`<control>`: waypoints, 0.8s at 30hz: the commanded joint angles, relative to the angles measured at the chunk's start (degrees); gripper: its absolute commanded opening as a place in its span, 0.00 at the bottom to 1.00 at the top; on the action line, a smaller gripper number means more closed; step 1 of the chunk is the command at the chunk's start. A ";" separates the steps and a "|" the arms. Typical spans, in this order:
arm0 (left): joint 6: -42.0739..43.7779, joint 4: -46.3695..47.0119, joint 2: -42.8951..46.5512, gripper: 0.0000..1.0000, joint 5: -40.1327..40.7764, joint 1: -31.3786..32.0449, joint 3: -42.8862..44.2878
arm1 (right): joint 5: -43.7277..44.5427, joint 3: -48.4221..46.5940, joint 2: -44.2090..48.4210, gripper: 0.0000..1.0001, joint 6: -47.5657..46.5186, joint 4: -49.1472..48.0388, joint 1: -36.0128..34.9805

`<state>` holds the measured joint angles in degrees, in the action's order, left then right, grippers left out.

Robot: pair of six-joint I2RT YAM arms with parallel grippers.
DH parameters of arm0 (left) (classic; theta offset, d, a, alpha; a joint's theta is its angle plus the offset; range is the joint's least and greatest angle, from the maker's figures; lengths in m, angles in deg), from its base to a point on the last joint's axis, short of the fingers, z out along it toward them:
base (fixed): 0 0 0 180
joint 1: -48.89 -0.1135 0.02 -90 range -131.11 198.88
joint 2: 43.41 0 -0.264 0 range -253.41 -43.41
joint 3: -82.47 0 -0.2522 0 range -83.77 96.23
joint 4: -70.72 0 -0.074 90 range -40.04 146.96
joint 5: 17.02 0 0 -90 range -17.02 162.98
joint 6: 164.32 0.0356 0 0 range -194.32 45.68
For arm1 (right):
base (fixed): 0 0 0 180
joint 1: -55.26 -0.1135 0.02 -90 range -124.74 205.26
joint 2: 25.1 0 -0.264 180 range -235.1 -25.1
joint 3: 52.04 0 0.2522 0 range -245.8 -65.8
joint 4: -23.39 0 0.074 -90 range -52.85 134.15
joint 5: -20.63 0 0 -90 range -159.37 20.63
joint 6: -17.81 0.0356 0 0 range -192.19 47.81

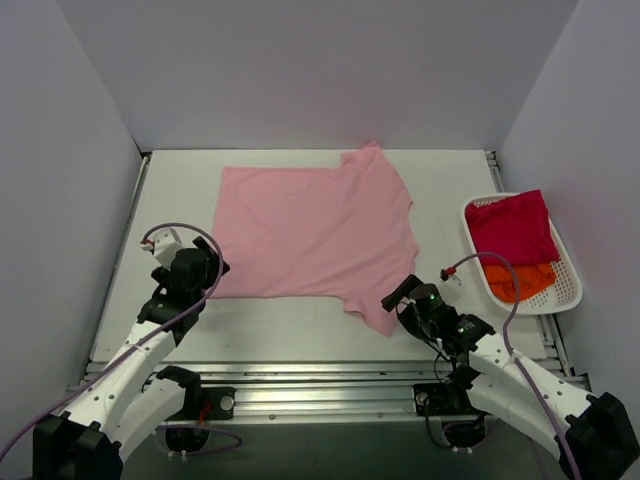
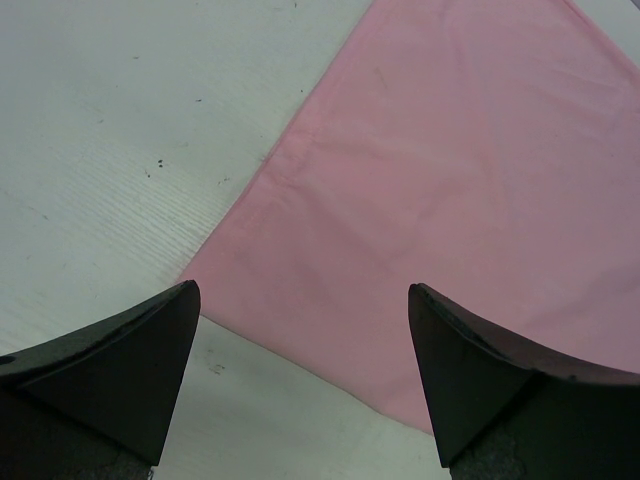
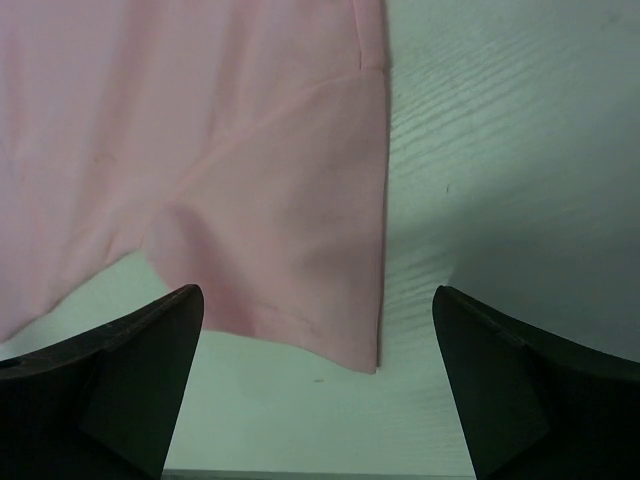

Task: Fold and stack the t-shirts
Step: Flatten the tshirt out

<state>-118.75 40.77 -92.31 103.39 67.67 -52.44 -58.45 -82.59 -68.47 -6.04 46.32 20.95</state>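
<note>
From above, the pink t-shirt (image 1: 315,235) lay spread flat and unfolded in the middle of the desk (image 1: 170,200), turned sideways with its hem to the left and one sleeve pointing toward the arms. Well apart from it on the right, a white basket (image 1: 570,290) held the magenta-red t-shirt (image 1: 512,228) and the orange t-shirt (image 1: 520,280). The left arm (image 1: 150,340) had brought the left jaws to the pink shirt's near hem corner. The right arm (image 1: 520,375) had set the right jaws just beside its near sleeve. In the left wrist view the left jaws stood released and wide, gripping nothing, with the hem corner of the pink t-shirt (image 2: 450,180) between them against the bare desk (image 2: 120,130). In the right wrist view the right jaws were likewise spread and empty, and the sleeve of the pink t-shirt (image 3: 290,230) ended between them, with the desk (image 3: 500,150) open beyond its side edge. Whether either pair already brushed the cloth could not be told from these angles. The step in hand looked like the approach for a first fold of the pink shirt, with stacking not yet begun. The next move probably called for both arms to drop onto the near edge, pinch the hem corner and sleeve cleanly off the desk, then lift together and evenly so the cloth would fold without skewing.
</note>
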 commanded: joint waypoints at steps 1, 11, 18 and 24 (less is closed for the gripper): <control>-0.49 0.19 -0.49 0.94 0.70 0.29 -0.31 | -1.60 2.38 -3.81 0.94 3.54 -3.88 -3.73; -0.05 0.98 -0.14 0.94 1.05 0.37 -0.48 | 2.88 3.00 -13.05 0.92 11.37 -10.39 -14.47; 0.13 0.28 0.83 0.94 0.87 0.29 -0.39 | 5.25 2.03 -10.95 0.24 10.67 -7.43 -14.65; -1.45 0.89 -0.66 0.94 1.14 0.37 -0.75 | 7.36 1.77 -7.61 0.00 9.88 -3.64 -14.56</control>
<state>-119.05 40.82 -92.29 103.65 67.71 -53.14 -54.78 -80.65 -77.87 4.25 38.02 6.79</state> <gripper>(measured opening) 0.942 0.005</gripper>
